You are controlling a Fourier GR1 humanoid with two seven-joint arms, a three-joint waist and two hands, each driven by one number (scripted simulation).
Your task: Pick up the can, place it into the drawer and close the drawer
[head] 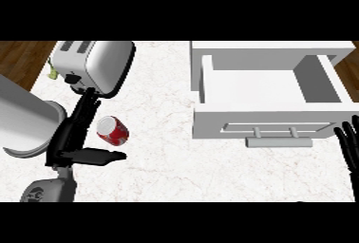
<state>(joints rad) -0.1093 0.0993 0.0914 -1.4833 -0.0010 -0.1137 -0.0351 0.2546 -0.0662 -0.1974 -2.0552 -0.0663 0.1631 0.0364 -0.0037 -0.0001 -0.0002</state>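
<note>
On counter, left of centre: red can (112, 130), not yet lifted and well apart from the drawer. Left hand (64, 144): open, fingers straight along the can's left side, thumb spread below it, no grasp closed. Right hand (348, 144): open, resting at the right edge. Drawer (263, 121): pulled out, can not in it. Outstanding, by judgement: pick-up, placement, closing. Can label: pale markings, no legible writing.

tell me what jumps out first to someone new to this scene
The red can is on the pale counter at centre left, with the open left hand close beside it, its thumb spread below the can. At upper right a white drawer stands pulled open, nothing visible inside. A silver toaster sits at upper left.
</note>
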